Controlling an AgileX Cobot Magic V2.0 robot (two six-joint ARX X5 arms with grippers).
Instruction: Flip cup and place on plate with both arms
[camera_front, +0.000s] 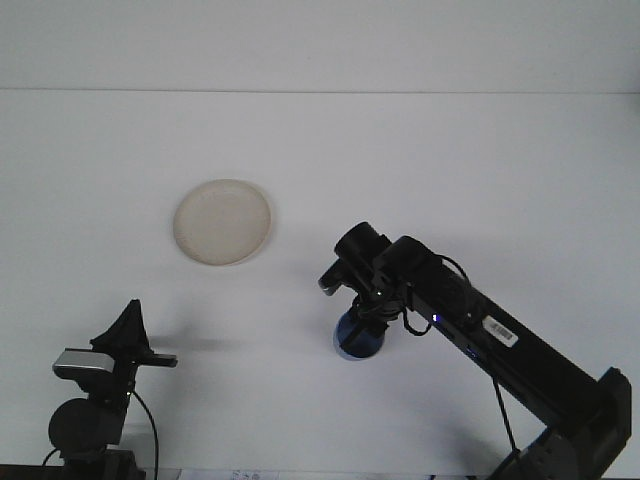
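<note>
— Where is the blue cup (358, 335) sitting right now?

— I am holding it low over the white worktop (480, 170), near the middle, with my right end effector (365, 315) coming at it from above. My fingers are pinching the cup; it looks roughly upright, though my wrist is hiding its top, so I cannot tell whether the base is touching the surface.

— And the round cream plate (222, 221)?

— It is lying well apart, up and to the left of the cup, with nothing on it.

— What is your left end effector (128, 322) doing?

— It is waiting at the lower left, pointing upward, fingers apparently pressed together, gripping nothing.

— How are you handling this step well?

— I am judging that the cup should be settling flat before my fingers are letting go, so it is not tipping. Then the left arm is getting a clean side grasp for the carry to the plate.
</note>
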